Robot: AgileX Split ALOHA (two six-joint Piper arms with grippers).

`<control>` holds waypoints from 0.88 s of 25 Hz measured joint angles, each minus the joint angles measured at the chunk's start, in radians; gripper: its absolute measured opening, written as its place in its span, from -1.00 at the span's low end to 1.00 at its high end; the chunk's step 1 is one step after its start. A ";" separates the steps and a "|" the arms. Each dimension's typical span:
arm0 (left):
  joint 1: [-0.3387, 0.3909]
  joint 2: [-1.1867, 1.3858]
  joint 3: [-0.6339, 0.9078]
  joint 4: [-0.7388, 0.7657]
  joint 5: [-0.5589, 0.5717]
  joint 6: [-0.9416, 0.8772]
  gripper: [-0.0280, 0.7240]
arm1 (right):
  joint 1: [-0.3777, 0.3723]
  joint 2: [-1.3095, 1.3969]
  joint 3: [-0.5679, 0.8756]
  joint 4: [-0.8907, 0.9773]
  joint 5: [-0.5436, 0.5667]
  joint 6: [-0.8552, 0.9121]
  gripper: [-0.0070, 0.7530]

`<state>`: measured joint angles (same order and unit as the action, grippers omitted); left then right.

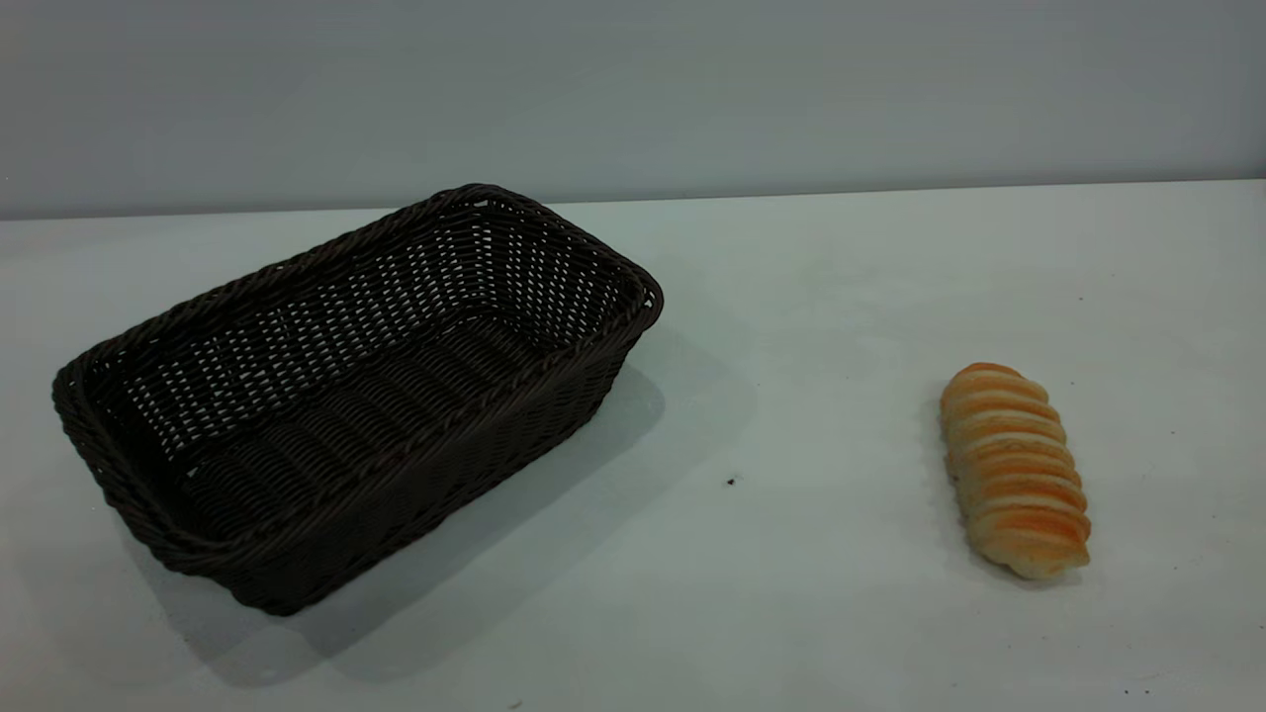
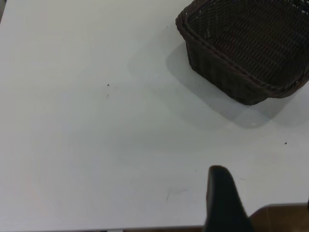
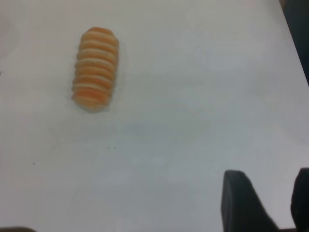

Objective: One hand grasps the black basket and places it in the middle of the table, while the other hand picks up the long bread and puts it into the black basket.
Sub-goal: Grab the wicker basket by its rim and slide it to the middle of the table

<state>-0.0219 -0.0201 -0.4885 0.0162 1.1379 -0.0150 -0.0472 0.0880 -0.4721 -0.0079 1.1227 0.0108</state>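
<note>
left fingers (image 2: 223, 198): only 1 dark finger shows at the wrist view's edge, cannot tell how open; holds nothing, well apart from basket
right fingers (image 3: 263, 200): 2 tips with a gap, open, empty, well apart from bread
basket (image 1: 356, 391): empty, bench (image 1: 791, 554) left side, angled
bread (image 1: 1014, 470): bench right side, ridges up
step: start, nothing grasped
next: left reaches basket rim; right lines up across bread

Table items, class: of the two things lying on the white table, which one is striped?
The long bread, at the right: orange-brown and cream ridges. The black basket is dark woven wicker, unstriped.
</note>
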 joint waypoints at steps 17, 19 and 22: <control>0.000 0.000 0.001 0.000 0.000 0.000 0.37 | 0.000 0.000 0.000 0.008 0.000 0.000 -0.35; 0.000 0.000 0.001 0.000 -0.004 0.000 0.37 | 0.000 0.000 0.000 0.008 0.000 -0.011 -0.35; 0.000 0.000 -0.012 0.000 -0.034 0.000 0.37 | 0.000 0.000 0.000 0.021 -0.001 -0.034 -0.35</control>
<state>-0.0219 -0.0201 -0.5008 0.0162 1.1039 -0.0150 -0.0472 0.0880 -0.4721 0.0136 1.1218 -0.0235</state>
